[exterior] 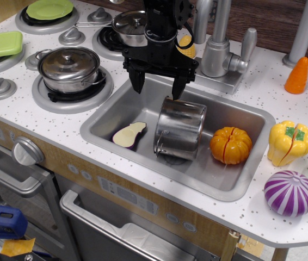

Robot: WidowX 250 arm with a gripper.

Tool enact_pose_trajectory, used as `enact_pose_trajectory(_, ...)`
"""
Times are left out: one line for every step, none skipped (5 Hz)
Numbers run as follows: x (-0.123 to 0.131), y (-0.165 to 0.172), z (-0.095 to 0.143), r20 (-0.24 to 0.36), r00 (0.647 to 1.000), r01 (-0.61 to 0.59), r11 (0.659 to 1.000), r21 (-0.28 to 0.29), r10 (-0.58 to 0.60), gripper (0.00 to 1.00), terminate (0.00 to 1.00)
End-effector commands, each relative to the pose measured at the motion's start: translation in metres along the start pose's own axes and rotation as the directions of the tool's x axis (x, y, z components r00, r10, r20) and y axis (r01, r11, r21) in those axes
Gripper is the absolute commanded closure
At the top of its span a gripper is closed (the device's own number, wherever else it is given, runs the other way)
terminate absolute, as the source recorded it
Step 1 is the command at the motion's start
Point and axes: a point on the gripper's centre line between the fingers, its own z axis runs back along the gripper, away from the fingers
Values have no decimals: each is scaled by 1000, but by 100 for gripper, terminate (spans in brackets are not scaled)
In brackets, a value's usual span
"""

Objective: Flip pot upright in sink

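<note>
The shiny steel pot (179, 128) lies tilted on its side in the middle of the grey sink (240, 184), its bottom facing right and its rim toward the left. A small loop handle shows on its left side. My black gripper (156, 86) hangs over the sink's back edge, just above and behind the pot. Its two fingers are spread apart; the right fingertip (178, 91) is close to or touching the pot's upper edge, and nothing is held.
An eggplant half (128, 135) lies left of the pot and an orange pumpkin (231, 145) right of it, both in the sink. The faucet (219, 46) stands behind. Lidded pots (69, 68) sit on the stove at left. A yellow pepper (289, 142), a purple onion (289, 192) and a carrot (297, 75) lie at right.
</note>
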Motion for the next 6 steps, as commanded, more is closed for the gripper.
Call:
enact_pose_trajectory(0, 0, 0, 0, 1000, 0, 1000, 0, 0, 0, 0)
enact_pose_trajectory(-5, -8, 1, -41, 998, -57, 991, -119, 53, 0, 0)
enact_pose_trajectory(-5, -8, 2, -59, 996, -71, 978, -199, 60, 0, 0)
enact_pose_trajectory(-5, -9, -1, -29, 999, -48, 964, -262, 42, 0, 0)
enact_pose_trajectory(-8, -8, -5, -36, 997, -81, 921, -381, 72, 0, 0)
enact_pose_trajectory(-12, -8, -10, -36, 995, -99, 888, -450, 93, 0, 0)
